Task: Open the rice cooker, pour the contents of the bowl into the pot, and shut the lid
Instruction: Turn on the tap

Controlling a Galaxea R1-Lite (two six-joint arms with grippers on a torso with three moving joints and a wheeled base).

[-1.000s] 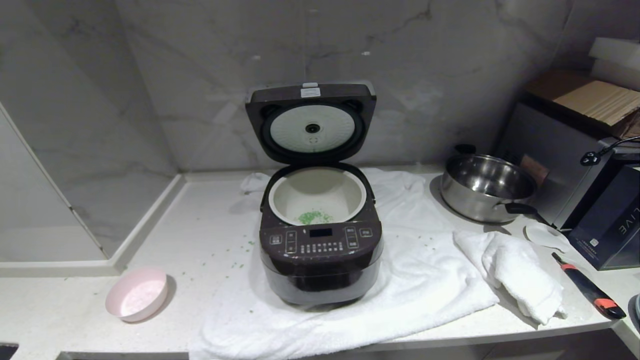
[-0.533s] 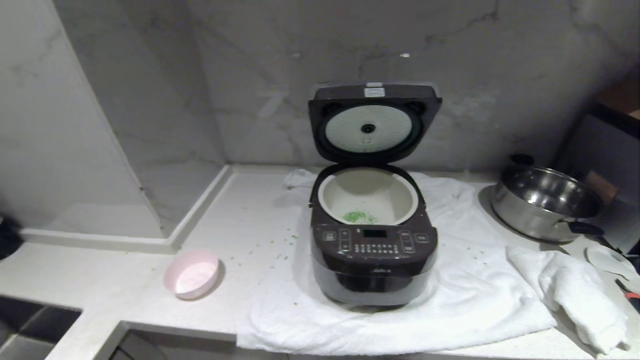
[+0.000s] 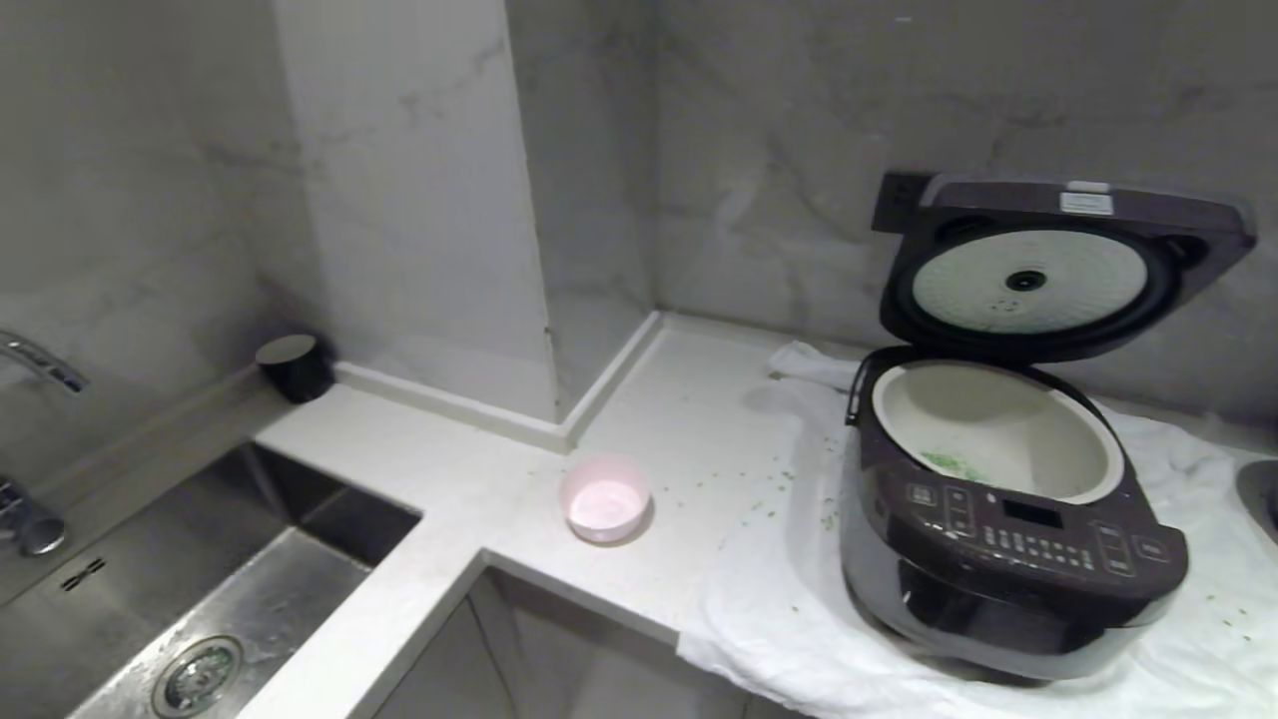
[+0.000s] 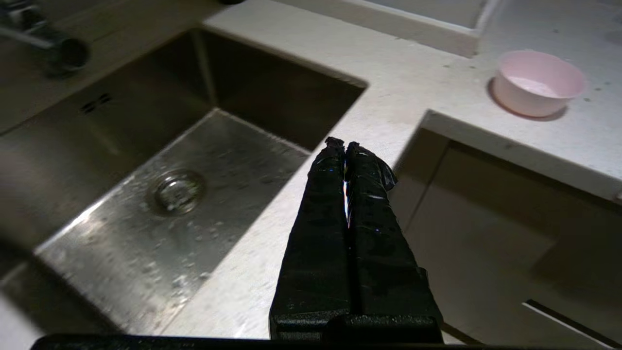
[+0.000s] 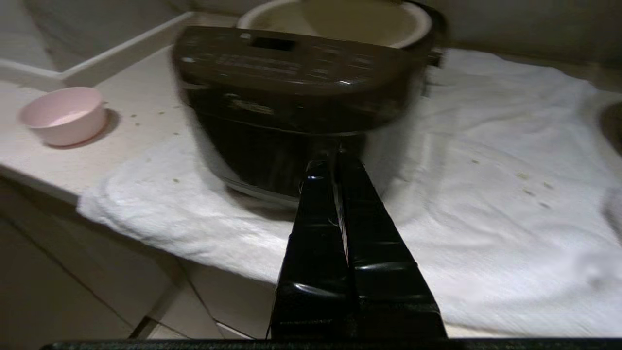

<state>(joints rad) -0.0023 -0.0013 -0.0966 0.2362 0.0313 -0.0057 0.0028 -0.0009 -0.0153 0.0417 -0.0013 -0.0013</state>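
Note:
The rice cooker (image 3: 1008,559) stands at the right on a white towel, its lid (image 3: 1058,260) raised upright. Its cream pot (image 3: 1008,409) holds a few green bits (image 3: 949,464). On the bare counter left of the cooker sits the pink bowl (image 3: 604,497), upright, with a pale inside. Neither arm shows in the head view. My left gripper (image 4: 344,145) is shut and empty, held low before the counter edge by the sink, well short of the bowl (image 4: 537,82). My right gripper (image 5: 335,158) is shut and empty, low in front of the cooker (image 5: 291,97).
A steel sink (image 3: 250,599) with a tap (image 3: 35,364) fills the near left. A small black cup (image 3: 290,364) stands by the back wall. The white towel (image 3: 779,599) hangs over the counter edge. Green crumbs (image 3: 769,499) dot the counter. A steel pan's rim (image 3: 1260,494) shows at far right.
The whole view has swung to the left: cooker and bowl slid rightwards in the picture and the sink came into view. The things on the counter have not moved.

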